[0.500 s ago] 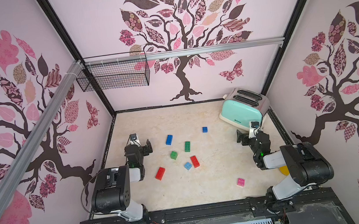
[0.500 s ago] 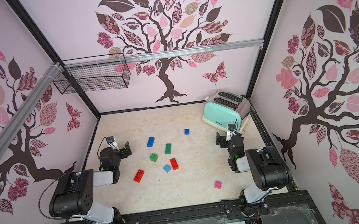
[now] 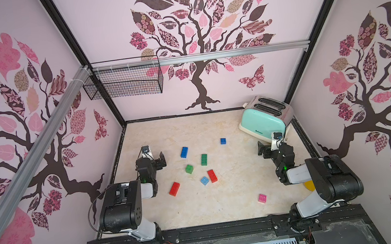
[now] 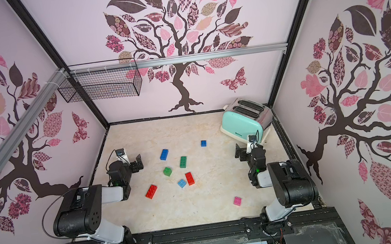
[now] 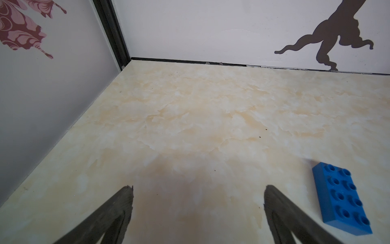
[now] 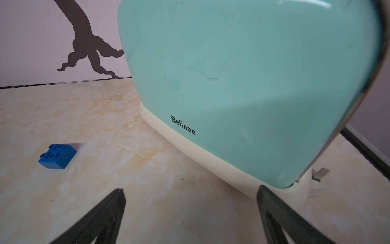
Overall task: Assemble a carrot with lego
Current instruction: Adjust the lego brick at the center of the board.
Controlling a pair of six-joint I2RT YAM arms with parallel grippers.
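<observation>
Looking down at my rig, I see the small, chunky plastic lego bricks [image 3: 204,180] lying loose on the creamy marble-look table [image 3: 215,125], in the middle between my two arms. None is stuck to another, so I think the carrot is not started yet. They are spread out with gaps, which I think makes each one easy to pick.

The long blue studded brick [image 5: 341,200] lies flat, studs up, just beside my black left gripper [image 5: 198,190]. Its two fingers are spread wide with nothing between them, and I think that is so it can drop over a brick.

My right gripper [image 6: 191,190] is spread wide too and holds nothing. It points at the shiny mint-green toaster [image 6: 253,74], which sits in the far corner, out of the way. A small square dark blue brick [image 6: 58,156] lies near it, and a small pink brick [image 3: 262,198] lies alone nearer my side.

Compared with half a second ago, I see no change: bricks and arms sit in the same spots.
</observation>
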